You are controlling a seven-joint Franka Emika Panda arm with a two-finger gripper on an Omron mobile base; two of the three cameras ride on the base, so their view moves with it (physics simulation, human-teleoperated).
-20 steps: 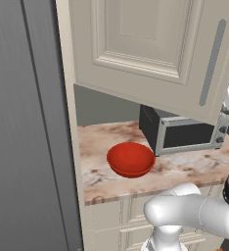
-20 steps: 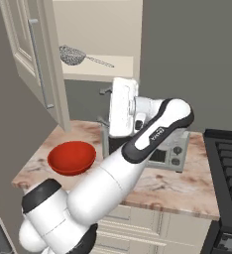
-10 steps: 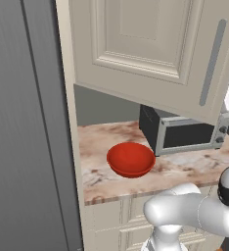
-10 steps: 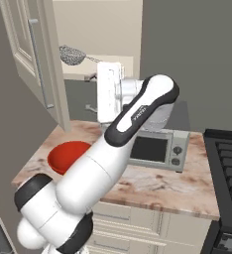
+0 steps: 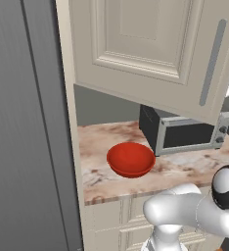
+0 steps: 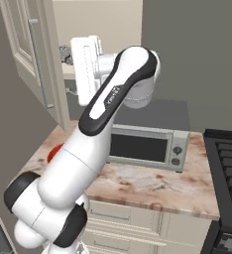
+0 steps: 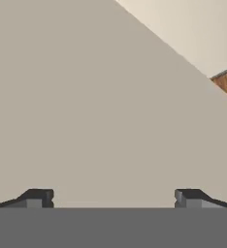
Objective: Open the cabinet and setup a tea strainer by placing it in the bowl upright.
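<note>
Pincer (image 7: 113, 198) gapes wide, raised at the open cabinet (image 6: 26, 54), close to its door; bowl (image 5: 131, 159) waits on the worktop (image 5: 99, 171).

We see a glossy white arm (image 6: 78, 163) built of thick rounded tube segments, with black rings at the joints and a long black band along the upper link carrying small pale lettering too fine to read. A round black cap with a grey disc sits on one joint (image 5: 226, 181). The flat white hand ends in two small dark fingers (image 7: 38, 197) with grey pads.
</note>
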